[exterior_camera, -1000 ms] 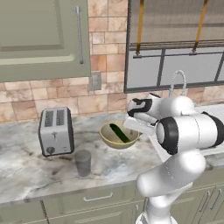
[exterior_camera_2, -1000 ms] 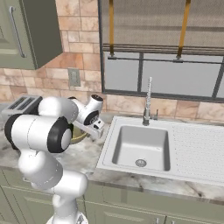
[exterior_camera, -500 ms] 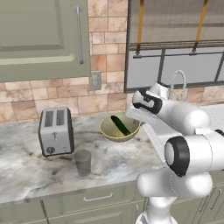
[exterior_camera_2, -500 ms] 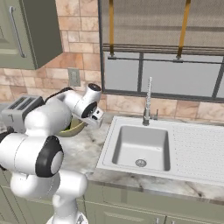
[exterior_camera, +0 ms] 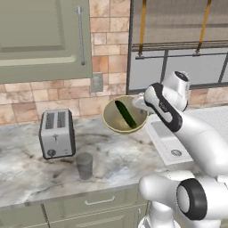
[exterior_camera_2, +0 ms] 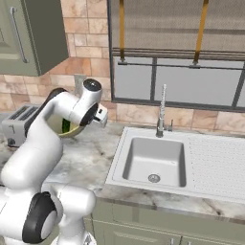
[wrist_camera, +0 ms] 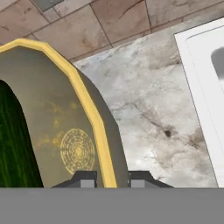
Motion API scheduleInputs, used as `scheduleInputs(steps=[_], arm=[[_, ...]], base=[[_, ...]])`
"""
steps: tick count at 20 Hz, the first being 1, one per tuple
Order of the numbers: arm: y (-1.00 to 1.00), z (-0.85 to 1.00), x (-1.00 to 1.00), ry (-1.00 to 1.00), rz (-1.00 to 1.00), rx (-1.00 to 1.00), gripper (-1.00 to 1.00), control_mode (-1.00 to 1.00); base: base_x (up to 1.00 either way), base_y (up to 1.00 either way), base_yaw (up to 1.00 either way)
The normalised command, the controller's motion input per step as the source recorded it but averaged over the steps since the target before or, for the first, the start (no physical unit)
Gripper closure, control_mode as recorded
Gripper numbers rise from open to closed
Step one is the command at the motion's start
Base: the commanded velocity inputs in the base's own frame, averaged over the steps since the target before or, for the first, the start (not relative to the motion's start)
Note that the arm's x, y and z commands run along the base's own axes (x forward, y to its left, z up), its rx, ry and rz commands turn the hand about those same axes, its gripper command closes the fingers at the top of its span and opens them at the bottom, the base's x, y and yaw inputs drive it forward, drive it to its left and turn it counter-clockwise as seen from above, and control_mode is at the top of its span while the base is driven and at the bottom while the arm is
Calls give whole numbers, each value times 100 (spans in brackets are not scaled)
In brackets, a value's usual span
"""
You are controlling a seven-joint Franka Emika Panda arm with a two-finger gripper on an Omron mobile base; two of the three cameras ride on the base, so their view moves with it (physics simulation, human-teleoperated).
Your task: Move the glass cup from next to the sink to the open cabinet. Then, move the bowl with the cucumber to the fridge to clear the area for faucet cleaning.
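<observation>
The olive bowl [exterior_camera: 116, 120] with a yellow rim hangs tilted above the counter, its opening turned toward the left base camera. The dark green cucumber [exterior_camera: 126, 114] lies inside it. My gripper [exterior_camera: 141, 104] is shut on the bowl's right rim. In the hand view the rim [wrist_camera: 94, 127] passes between my fingertips, my gripper [wrist_camera: 111, 177] clamps it, and the cucumber [wrist_camera: 13, 144] shows at the left. From the right base view the bowl [exterior_camera_2: 72, 130] peeks out behind my forearm. The glass cup [exterior_camera: 84, 165] stands on the counter in front of the toaster.
A silver toaster [exterior_camera: 56, 132] stands at the back left of the marble counter [exterior_camera: 26, 178]. The white sink [exterior_camera_2: 153, 158] and its faucet [exterior_camera_2: 161, 115] are to the right. A green wall cabinet [exterior_camera: 40, 35] hangs above the toaster.
The bowl has risen off the counter in my gripper and tipped up onto its side. My arm has swung up and back from the wall. Glass cup and toaster have stayed put.
</observation>
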Motion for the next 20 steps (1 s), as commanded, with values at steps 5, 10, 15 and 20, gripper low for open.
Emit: scheduleInputs(steps=[5, 10, 15, 20], arm=[[0, 27, -37, -10, -1, 0, 100, -100], [-10, 0, -43, -4, -11, 3, 100, 100], [0, 0, 0, 0, 0, 0, 100, 100], [0, 0, 0, 0, 0, 0, 100, 100]], base=[[0, 0, 0], [-38, -9, -24], [-76, 0, -77], [-66, 0, -80]])
